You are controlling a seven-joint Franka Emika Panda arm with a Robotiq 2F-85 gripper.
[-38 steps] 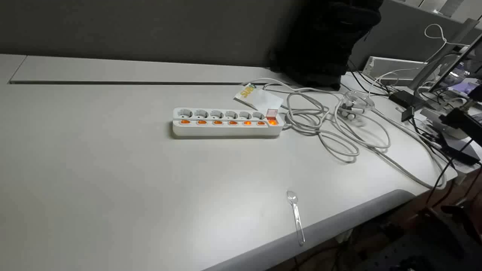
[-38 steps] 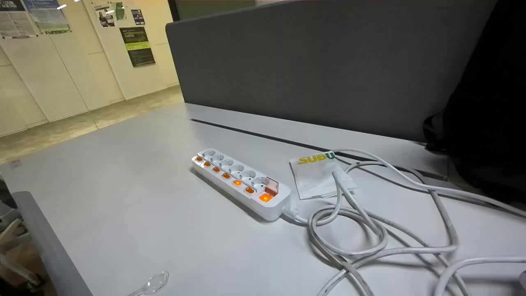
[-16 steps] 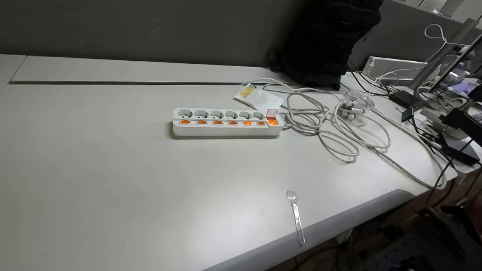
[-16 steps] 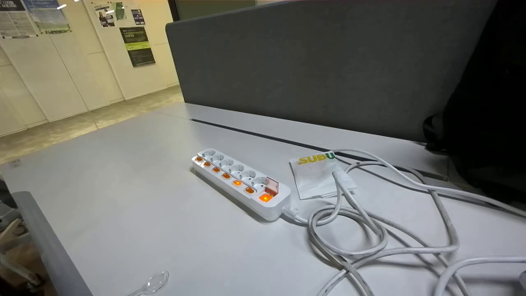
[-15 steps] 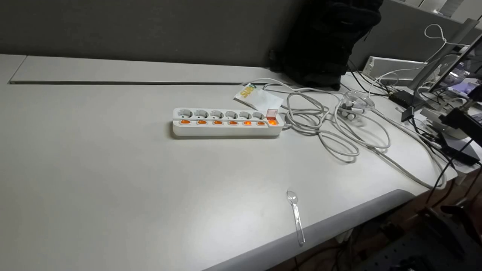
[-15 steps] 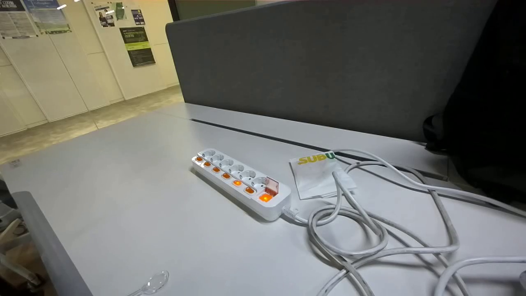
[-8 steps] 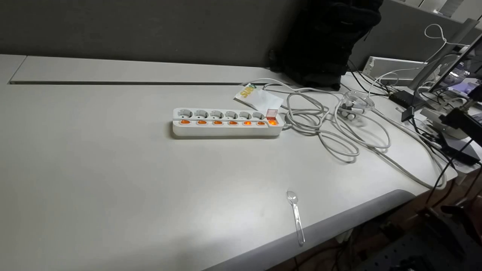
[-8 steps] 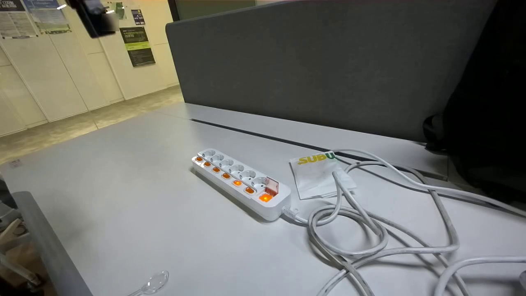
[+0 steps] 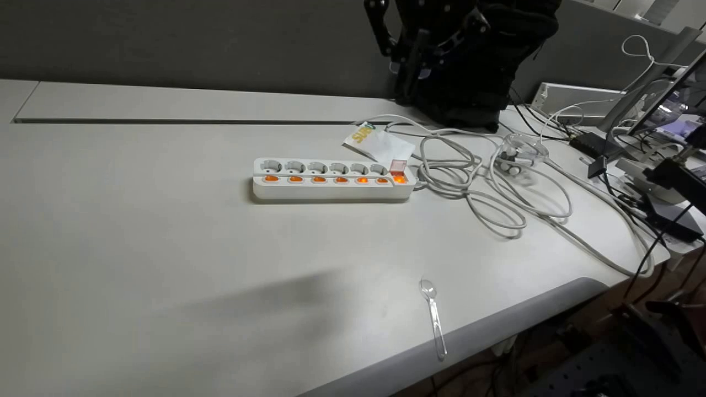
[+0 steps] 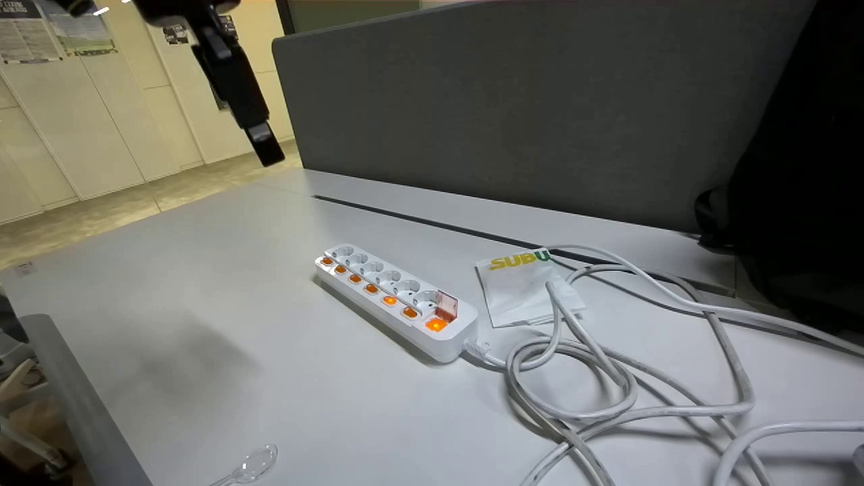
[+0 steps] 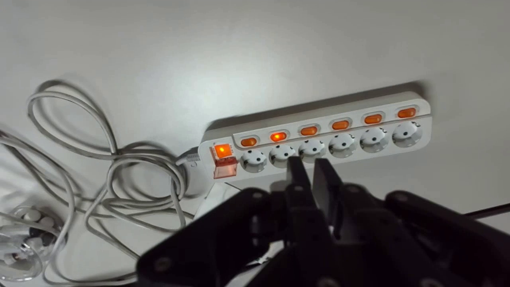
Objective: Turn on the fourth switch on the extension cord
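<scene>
Extension cord [image 9: 331, 191]: lies sockets-up on the pale table [image 9: 165, 231], just beside the printed white paper [image 10: 516, 290] and near the looped cables [image 10: 675, 410]. Glows at the large end switch [image 11: 222, 150] and at the second small switch [image 11: 278, 136] from there; looks dull at the fourth small switch [image 9: 341, 180] counted from either end. Gripper [image 11: 308, 160]: hangs well above the table, with a narrow gap between the fingers [image 11: 295, 171]. Clear plastic spoon [image 9: 435, 320]: rests partly on the table's grey edge [image 9: 496, 328], well apart from the extension cord.
</scene>
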